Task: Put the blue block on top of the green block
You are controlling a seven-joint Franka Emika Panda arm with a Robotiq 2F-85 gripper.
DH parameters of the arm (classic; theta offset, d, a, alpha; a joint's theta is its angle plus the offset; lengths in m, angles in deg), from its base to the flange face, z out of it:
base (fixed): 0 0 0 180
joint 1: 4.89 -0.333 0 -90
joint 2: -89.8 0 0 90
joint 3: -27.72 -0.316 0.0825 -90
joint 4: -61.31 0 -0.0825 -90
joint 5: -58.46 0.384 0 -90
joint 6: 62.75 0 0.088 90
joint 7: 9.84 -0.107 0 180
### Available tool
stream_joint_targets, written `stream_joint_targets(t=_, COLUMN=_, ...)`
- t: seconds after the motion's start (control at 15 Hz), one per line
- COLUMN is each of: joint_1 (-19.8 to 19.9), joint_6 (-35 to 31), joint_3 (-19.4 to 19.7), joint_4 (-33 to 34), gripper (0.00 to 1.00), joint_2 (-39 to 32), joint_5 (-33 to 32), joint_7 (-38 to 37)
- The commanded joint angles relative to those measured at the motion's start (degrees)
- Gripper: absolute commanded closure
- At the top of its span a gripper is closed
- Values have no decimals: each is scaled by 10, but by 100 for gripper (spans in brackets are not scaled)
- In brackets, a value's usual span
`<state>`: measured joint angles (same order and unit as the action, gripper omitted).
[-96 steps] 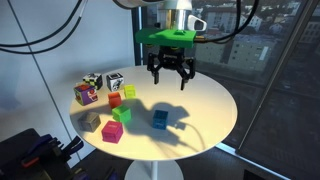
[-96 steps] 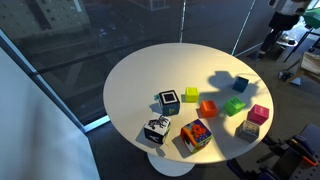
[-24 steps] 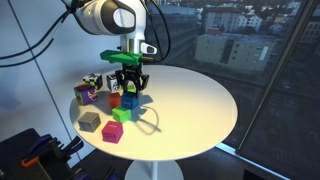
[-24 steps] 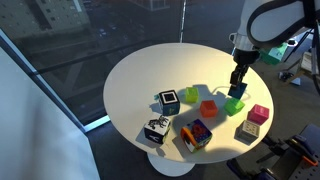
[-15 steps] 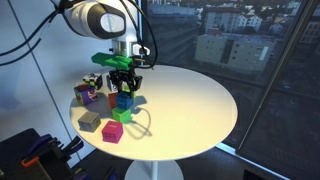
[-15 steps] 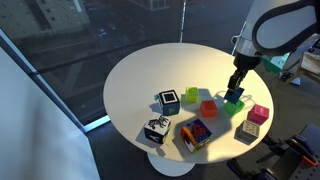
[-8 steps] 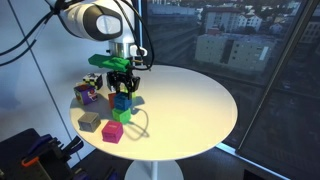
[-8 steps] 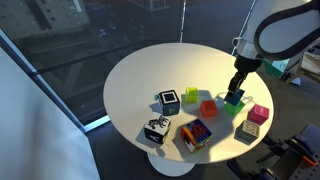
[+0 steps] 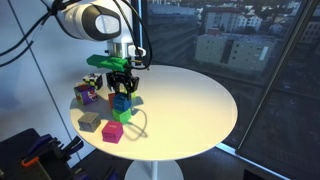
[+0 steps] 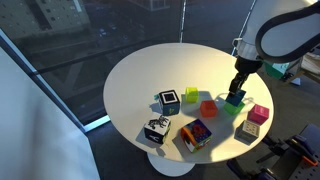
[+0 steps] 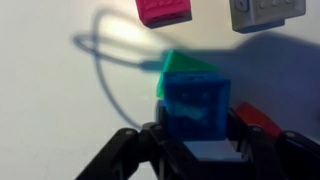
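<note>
On the white desk (image 9: 190, 105), your gripper (image 9: 122, 91) is closed around the blue block (image 9: 121, 101). You hold the blue block right on top of the green block (image 9: 122, 114). A pink block (image 9: 112, 131) lies just beside them.

I'm looking at a round white table (image 10: 140, 70). Near its edge in an exterior view, a pink cube (image 10: 259, 113) sits just beside a grey cube (image 10: 250, 129). A red cube (image 10: 208, 108) lies near a small green cube (image 10: 192, 94). Farther round are a multicoloured cube (image 10: 195, 134), a black-and-white cube (image 10: 156, 130) and a teal-edged patterned cube (image 10: 168, 101). The wrist view shows the pink and grey cubes apart at the top.
</note>
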<state>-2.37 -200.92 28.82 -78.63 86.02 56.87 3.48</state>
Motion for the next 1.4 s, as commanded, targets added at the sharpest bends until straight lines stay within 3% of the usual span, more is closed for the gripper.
stream_joint_targets(t=0.0, joint_1=-3, joint_6=11, joint_3=3, joint_4=-11, gripper=67, joint_2=17, joint_5=-24, joint_7=-31)
stream_joint_targets(t=0.27, joint_1=-3, joint_6=16, joint_3=3, joint_4=-11, gripper=67, joint_2=14, joint_5=-28, joint_7=-33)
stream_joint_targets(t=0.33, joint_1=-3, joint_6=16, joint_3=3, joint_4=-11, gripper=32, joint_2=13, joint_5=-28, joint_7=-33)
stream_joint_targets(t=0.4, joint_1=-3, joint_6=18, joint_3=3, joint_4=-11, gripper=16, joint_2=13, joint_5=-28, joint_7=-32)
stream_joint_targets(t=0.53, joint_1=-2, joint_6=27, joint_3=3, joint_4=-10, gripper=2, joint_2=16, joint_5=-21, joint_7=-25)
stream_joint_targets(t=1.33, joint_1=3, joint_6=113, joint_3=13, joint_4=8, gripper=0, joint_2=83, joint_5=14, joint_7=-6)
